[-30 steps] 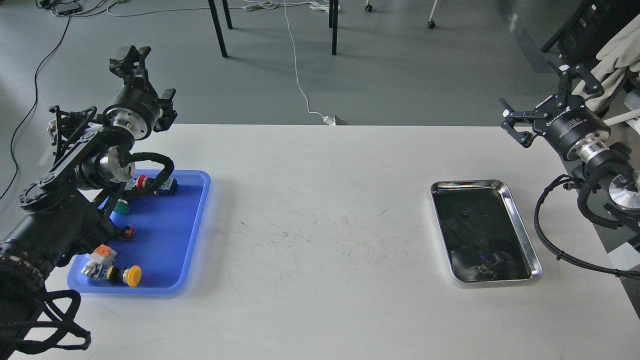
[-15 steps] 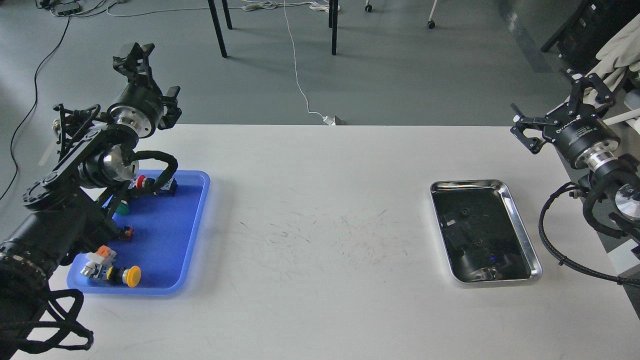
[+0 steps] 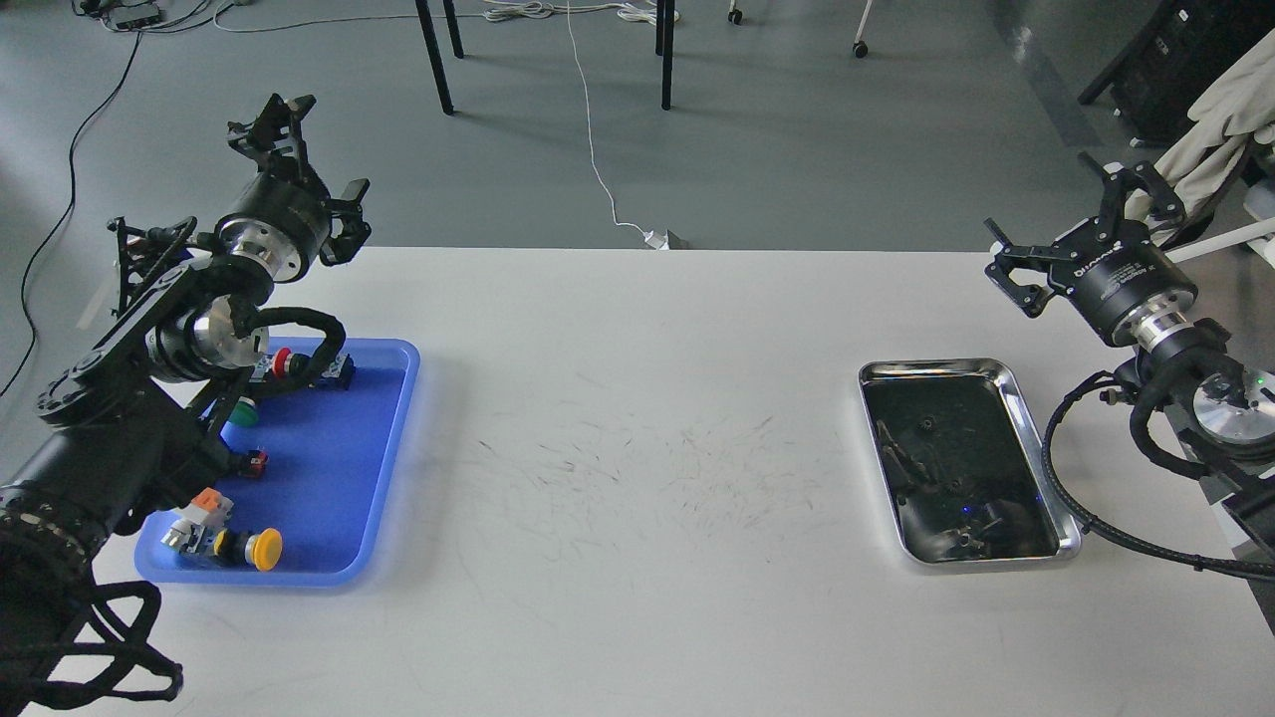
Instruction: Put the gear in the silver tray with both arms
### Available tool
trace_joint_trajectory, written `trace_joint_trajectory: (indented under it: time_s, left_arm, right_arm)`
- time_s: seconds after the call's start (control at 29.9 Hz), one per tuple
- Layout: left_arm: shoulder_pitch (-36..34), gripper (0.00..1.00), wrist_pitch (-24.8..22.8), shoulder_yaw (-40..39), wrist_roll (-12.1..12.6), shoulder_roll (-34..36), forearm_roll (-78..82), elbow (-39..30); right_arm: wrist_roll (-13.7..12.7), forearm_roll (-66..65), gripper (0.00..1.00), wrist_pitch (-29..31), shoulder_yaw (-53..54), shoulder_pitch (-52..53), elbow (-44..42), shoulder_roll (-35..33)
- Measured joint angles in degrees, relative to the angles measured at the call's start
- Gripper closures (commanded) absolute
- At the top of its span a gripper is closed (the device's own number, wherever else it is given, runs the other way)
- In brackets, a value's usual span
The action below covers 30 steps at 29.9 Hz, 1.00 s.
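The left gripper (image 3: 309, 149) hung raised past the table's far left corner, its fingers spread apart and holding nothing. Below it the left arm (image 3: 149, 368) ran back over the blue tray (image 3: 339, 478), which sat at the left edge of the white table (image 3: 637, 478) and held several push buttons, among them a yellow one (image 3: 264, 549) near its front rim and a red one (image 3: 282, 360) near its far rim. The right gripper (image 3: 1076, 234) stood above the far right corner, fingers likewise splayed and empty. In front of it, near the right edge, lay the silver tray (image 3: 1036, 438), its dark bottom showing only reflections.
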Motion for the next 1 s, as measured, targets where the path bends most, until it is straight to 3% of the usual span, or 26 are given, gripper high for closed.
trace_joint_trajectory:
  time_s: [0.47, 0.7, 1.0]
  left_arm:
    - [-0.02, 0.02, -0.62, 0.16, -0.34, -0.49, -3.87, -0.04]
    - [-0.03, 0.02, -0.37, 0.16, -2.93, -0.58, -3.82, -0.18]
    - [-0.03, 0.02, -0.24, 0.24, -3.34, -0.59, -3.78, -0.18]
  right_arm:
    - [-0.27, 2.36, 0.01, 0.00, 0.78, -1.33, 0.06, -0.82]
    - [0.15, 1.98, 0.01, 0.00, 0.79, -1.57, -0.19, -0.70]
    - [0.28, 1.81, 0.01, 0.00, 1.03, -1.42, 0.20, -0.19]
